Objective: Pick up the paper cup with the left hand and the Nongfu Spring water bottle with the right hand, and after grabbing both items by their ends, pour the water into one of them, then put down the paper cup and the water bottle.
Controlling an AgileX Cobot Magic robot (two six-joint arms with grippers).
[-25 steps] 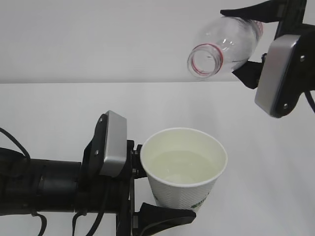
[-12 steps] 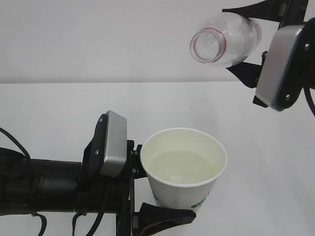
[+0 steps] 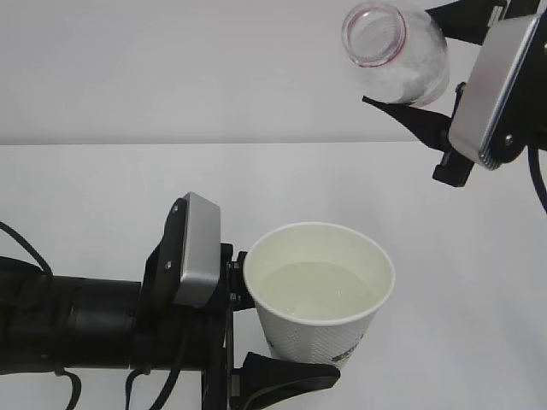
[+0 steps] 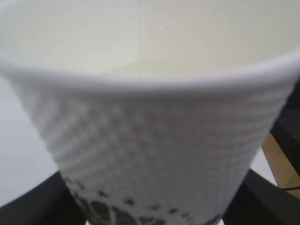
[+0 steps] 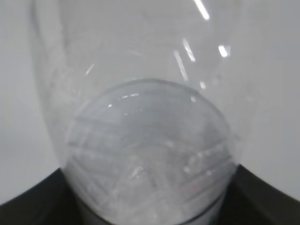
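Note:
The white paper cup [image 3: 320, 299] sits upright in the lower middle, holding clear water [image 3: 312, 289]. My left gripper [image 3: 286, 342] is shut on its lower side; one black finger [image 3: 282, 377] curves round the front. The cup [image 4: 150, 136] fills the left wrist view, with my left gripper [image 4: 150, 213] round its base. At the top right my right gripper [image 3: 427, 67] is shut on the clear water bottle [image 3: 402, 60], high above the cup. Its red-ringed open mouth [image 3: 373, 32] is tilted upward and toward the camera. The bottle [image 5: 140, 122] fills the right wrist view, gripped [image 5: 150, 208] near its bottom end.
A white table [image 3: 102, 188] runs back to a pale wall [image 3: 171, 68]. The left arm's black body and grey plate [image 3: 198, 252] lie along the lower left. The right arm's grey plate [image 3: 496, 90] hangs at the right edge. A tan strip [image 4: 277, 161] shows beside the cup.
The right gripper has swung the bottle upward and to the right, raising its mouth away from the cup. The left gripper and cup have stayed still.

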